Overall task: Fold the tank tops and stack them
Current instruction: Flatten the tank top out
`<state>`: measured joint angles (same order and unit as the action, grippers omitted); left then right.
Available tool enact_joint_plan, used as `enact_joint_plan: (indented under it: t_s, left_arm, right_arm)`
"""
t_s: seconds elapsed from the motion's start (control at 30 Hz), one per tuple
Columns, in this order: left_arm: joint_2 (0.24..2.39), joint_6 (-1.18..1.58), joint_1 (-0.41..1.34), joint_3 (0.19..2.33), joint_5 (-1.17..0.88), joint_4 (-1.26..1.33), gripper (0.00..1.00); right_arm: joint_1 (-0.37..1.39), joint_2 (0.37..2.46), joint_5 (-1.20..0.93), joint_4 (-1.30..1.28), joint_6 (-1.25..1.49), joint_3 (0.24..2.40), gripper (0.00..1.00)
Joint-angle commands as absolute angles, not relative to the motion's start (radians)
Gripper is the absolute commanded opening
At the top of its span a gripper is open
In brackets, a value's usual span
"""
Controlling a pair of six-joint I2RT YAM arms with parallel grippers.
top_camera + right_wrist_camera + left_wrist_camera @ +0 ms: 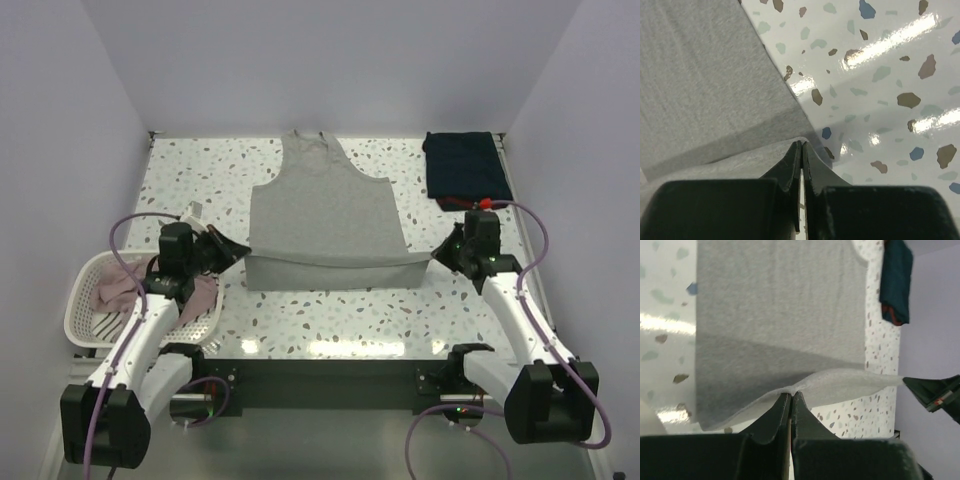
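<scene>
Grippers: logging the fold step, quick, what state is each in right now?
Left gripper: shut on the grey tank top.
Right gripper: shut on the grey tank top too.

The tank top (pixel 325 215) is plain grey, the jersey (pixel 462 168) navy with red trim, the table (pixel 330 315) speckled.

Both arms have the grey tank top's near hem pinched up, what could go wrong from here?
The left gripper and right gripper each pinch only a thin edge of the grey tank top, so a corner might slip free. The lifted hem looks wavy between them, so the fold may land creased. The right gripper is also near the folded navy top and could nudge it.
</scene>
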<state>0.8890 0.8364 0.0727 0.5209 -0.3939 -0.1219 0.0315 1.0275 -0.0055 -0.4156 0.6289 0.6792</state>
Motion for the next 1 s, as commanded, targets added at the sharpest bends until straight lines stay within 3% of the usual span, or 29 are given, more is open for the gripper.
enact_joint_plan:
  t_s: [0.0,0.3,0.47,0.97]
  left_arm:
    - [0.865,0.768,0.074,0.534,-0.348,-0.249,0.00]
    - [0.979,0.781,0.074,0.606,-0.383,-0.166,0.00]
    - [0.962,0.741,0.075,0.646,-0.422,-0.274,0.00]
    - [0.604,0.775,0.091,0.499,-0.471,-0.767,0.00]
  right_arm:
    - [0.025,1.005,0.003,-0.442,0.658,0.715,0.00]
    - [0.025,1.104,0.028,-0.437,0.646,0.884,0.00]
    - [0.025,1.109,0.003,-0.543,0.640,0.887,0.00]
    - [0.026,0.798,-0.034,-1.084,0.727,0.766,0.00]
